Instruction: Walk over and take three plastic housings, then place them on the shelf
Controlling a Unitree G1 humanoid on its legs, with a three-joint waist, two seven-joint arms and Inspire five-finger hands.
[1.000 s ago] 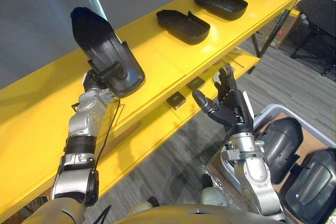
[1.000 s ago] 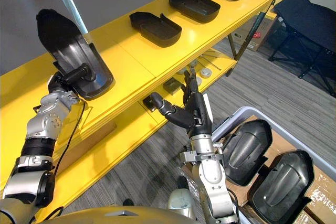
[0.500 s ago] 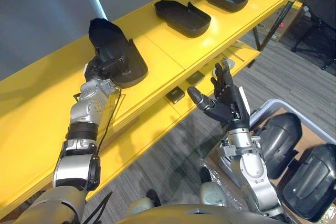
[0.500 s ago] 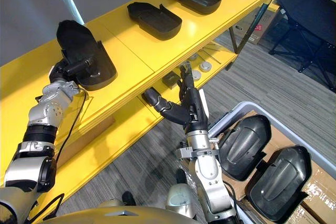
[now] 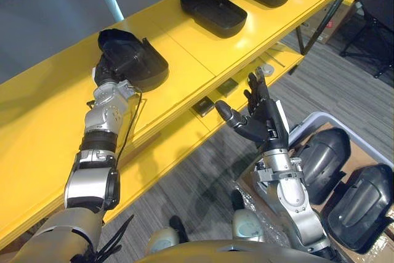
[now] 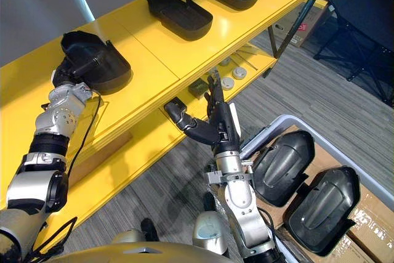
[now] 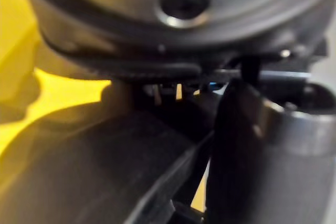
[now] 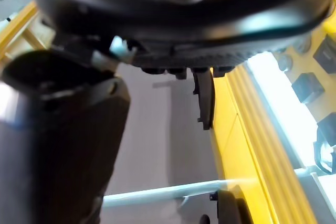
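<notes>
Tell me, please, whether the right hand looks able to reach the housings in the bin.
Probably yes: the right hand is open and empty, and the two housings lie uncovered in the bin right beside it.

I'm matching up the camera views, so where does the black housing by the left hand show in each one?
Left eye view: housing upper left, on the yellow shelf, released by the left hand.
Right eye view: upper left again.
Left wrist view: the dark curved bulk against yellow.
Right wrist view: the yellow shelf's edge, the landmark all views share.
</notes>
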